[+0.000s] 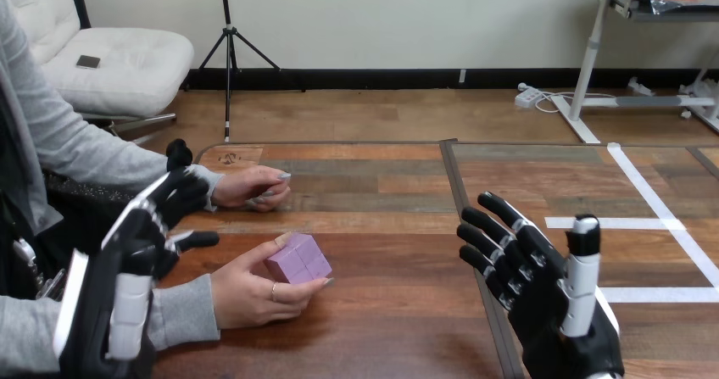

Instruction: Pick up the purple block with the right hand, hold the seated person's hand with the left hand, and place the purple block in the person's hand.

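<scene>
Block location: purple block (298, 259) lies in the person's hand (250, 292) by the table's (398, 281) left edge | my right hand (543, 294) is spread wide, empty, well off to the block's right | my left hand (144, 235) has relaxed fingers, just beside that wrist, gripping nothing I can see

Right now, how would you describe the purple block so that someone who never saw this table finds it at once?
Start at the wooden table and look to its left side, where a person's two hands show. The purple block sits in the person's nearer hand, held between thumb and fingers. It is the only purple thing there, a cube.
</scene>
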You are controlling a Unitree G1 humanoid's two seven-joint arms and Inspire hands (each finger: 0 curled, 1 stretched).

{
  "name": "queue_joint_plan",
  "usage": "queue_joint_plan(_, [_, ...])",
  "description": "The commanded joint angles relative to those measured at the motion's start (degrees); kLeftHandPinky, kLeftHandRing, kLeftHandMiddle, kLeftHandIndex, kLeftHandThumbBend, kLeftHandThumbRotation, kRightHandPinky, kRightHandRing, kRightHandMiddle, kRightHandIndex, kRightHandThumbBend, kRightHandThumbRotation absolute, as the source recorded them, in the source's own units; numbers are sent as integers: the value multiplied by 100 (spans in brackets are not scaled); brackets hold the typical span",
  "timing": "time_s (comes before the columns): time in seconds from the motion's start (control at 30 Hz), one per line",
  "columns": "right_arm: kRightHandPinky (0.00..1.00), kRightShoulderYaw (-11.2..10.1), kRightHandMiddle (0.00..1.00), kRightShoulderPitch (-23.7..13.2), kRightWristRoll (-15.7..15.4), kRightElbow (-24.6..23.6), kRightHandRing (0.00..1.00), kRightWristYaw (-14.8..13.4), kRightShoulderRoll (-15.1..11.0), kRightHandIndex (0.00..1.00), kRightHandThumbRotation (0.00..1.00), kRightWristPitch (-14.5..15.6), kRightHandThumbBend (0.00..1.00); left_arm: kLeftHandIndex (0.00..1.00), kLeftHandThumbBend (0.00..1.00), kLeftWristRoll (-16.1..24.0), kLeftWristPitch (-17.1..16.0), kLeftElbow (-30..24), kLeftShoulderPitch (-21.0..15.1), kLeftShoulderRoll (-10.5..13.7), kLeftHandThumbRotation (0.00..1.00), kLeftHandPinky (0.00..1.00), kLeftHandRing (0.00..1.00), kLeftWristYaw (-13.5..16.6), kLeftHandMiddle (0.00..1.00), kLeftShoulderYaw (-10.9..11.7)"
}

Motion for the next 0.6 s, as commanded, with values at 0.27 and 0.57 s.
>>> queue_joint_plan(0.27, [86,-93,85,-9,207,-307,86,231,-14,87,98,-342,100,83,87,-259,103,-389,110,-321,100,86,85,-424,83,-61])
queue_joint_plan(0.57, [85,-93,85,89,231,-375,86,262,-25,86,98,-428,100,83,84,-163,358,-605,355,-473,100,85,86,-525,83,-220])
